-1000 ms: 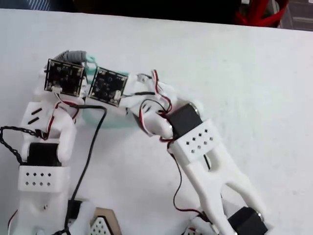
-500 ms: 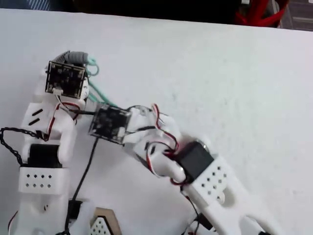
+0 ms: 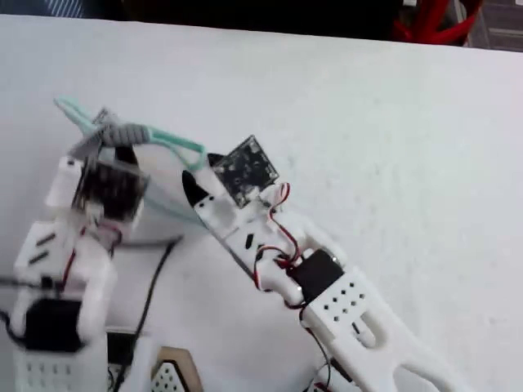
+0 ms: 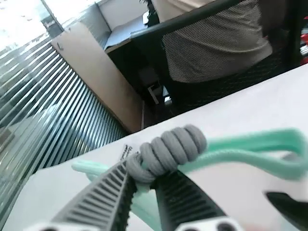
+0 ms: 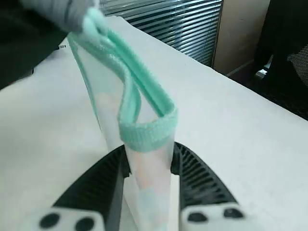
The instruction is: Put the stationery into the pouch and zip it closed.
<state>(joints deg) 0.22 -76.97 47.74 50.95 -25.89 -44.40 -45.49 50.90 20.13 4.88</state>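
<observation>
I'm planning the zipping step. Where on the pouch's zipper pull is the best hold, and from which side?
Likely the grey knotted cord at its thick coil, jaws either side, approached from the arm-base side across the pouch's mint zip edge. The coil's bulk should resist slipping. The left gripper is shut on it that way.

Bright, even light washes the white table; shadows under the left arm and right arm are faint. Beyond the left gripper, a window glares white with daylight.
</observation>
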